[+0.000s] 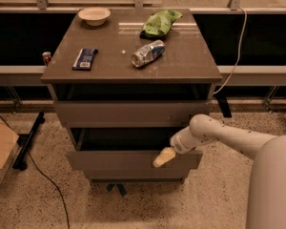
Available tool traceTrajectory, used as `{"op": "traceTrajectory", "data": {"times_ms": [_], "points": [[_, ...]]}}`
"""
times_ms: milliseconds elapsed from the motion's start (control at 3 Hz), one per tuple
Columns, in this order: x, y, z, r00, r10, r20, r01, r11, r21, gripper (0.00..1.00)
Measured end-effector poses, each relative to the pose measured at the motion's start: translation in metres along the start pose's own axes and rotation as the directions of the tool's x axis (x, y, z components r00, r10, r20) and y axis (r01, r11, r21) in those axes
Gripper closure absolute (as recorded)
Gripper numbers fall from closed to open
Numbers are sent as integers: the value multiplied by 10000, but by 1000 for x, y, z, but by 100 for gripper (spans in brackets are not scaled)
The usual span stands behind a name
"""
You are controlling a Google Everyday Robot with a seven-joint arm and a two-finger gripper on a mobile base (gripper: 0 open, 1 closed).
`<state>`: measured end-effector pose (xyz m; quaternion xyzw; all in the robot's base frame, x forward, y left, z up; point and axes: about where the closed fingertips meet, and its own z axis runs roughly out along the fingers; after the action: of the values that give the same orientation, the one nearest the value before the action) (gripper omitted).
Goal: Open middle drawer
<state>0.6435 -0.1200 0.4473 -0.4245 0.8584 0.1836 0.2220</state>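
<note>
The middle drawer [114,160] is the second of three in a grey-brown cabinet. It stands pulled out towards me, with a dark gap showing its inside above the flat front. My gripper [163,157] is at the top edge of this front, right of centre, at the end of my white arm [229,137] reaching in from the lower right. The taller top drawer [128,113] sits a little out too. Only a strip of the lowest drawer [133,176] shows beneath.
On the cabinet top [190,70] lie a bowl [94,15], a green bag [159,23], a crushed can [148,54] and a dark packet [85,58]. A cardboard box [0,151] and a black cable [47,180] are on the floor at left. A white cable [236,56] hangs at right.
</note>
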Motion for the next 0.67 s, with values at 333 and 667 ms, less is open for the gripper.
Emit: {"op": "traceTrajectory", "data": {"times_ms": [333, 667], "points": [[3, 3, 0, 9989, -313, -353, 314, 9995, 41, 0], [11, 11, 6, 9898, -1011, -1001, 984, 9946, -323, 0]]}}
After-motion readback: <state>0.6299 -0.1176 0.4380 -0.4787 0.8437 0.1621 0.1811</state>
